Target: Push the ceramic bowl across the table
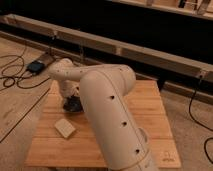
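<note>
The ceramic bowl (73, 105) is small, dark and glossy. It sits on the left part of the bamboo table (150, 107), partly hidden by my arm. My gripper (70, 96) hangs down from the white wrist right at the bowl's top and far side. The big white arm (107, 110) crosses the middle of the table and hides part of it.
A small tan block (65, 128) lies on the table in front of the bowl. A dark logo (168, 159) marks the near right corner. Cables and a dark box (36, 66) lie on the floor to the left. A long metal rail (125, 50) runs behind the table.
</note>
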